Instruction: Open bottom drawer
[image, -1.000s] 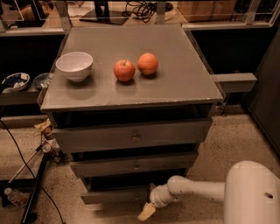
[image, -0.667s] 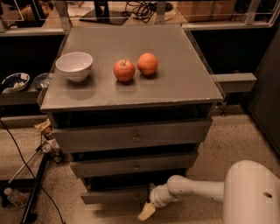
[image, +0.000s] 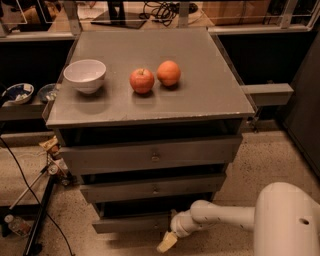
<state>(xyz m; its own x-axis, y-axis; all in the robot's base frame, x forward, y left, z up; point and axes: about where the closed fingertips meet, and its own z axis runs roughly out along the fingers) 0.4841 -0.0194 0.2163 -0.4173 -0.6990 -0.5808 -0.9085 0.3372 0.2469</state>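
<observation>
The bottom drawer (image: 131, 223) is the lowest and thinnest of three grey fronts on the cabinet, with a dark gap above it. My gripper (image: 167, 241) hangs at the end of the white arm (image: 225, 216), which reaches in from the lower right. It sits just right of the middle of that drawer front, close to the floor, and hides the part of the panel behind it. One pale yellowish tip points down and left.
On the cabinet top (image: 210, 75) stand a white bowl (image: 85, 75), an apple (image: 142, 80) and an orange (image: 169, 73). The middle drawer (image: 152, 188) and top drawer (image: 150, 156) are above. Cables and a stand (image: 37, 210) lie on the floor at the left.
</observation>
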